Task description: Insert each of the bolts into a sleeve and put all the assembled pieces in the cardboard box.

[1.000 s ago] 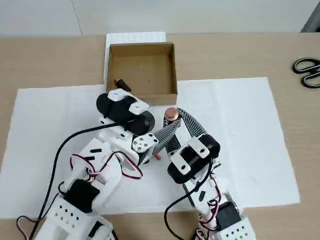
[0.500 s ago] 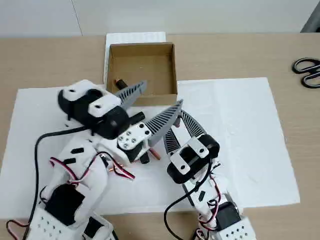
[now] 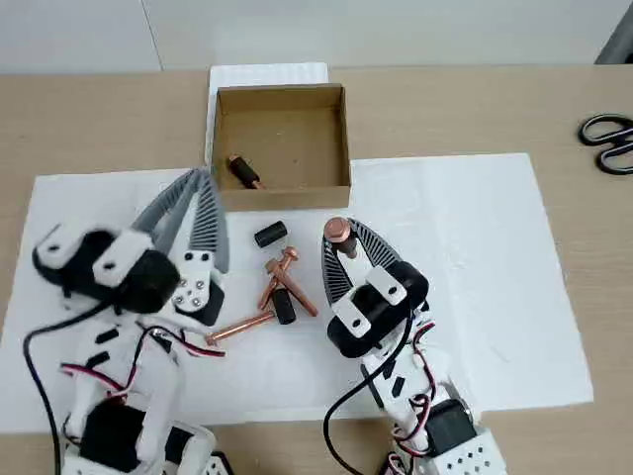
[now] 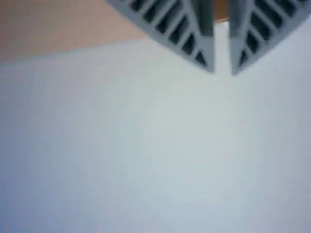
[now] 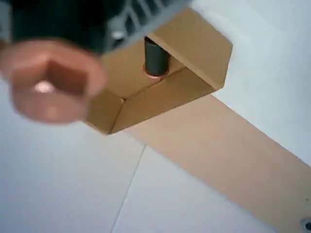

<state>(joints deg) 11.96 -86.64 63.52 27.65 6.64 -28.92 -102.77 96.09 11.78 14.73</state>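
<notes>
Fingers (image 3: 210, 228) of the left gripper (image 3: 199, 176), narrow and empty, have drawn back from the cardboard box (image 3: 280, 92); right fingers (image 3: 372, 243) clamp a sleeved bolt (image 3: 337, 230).

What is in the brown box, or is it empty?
Not empty. One black sleeve with a copper bolt end poking out lies on the floor of the cardboard box, near one wall.

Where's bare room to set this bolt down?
Free: the sheet right of the right gripper and its bolt; the box floor right of the assembled piece. Crowded: between it and the left gripper, where loose bolts and sleeves lie.
</notes>
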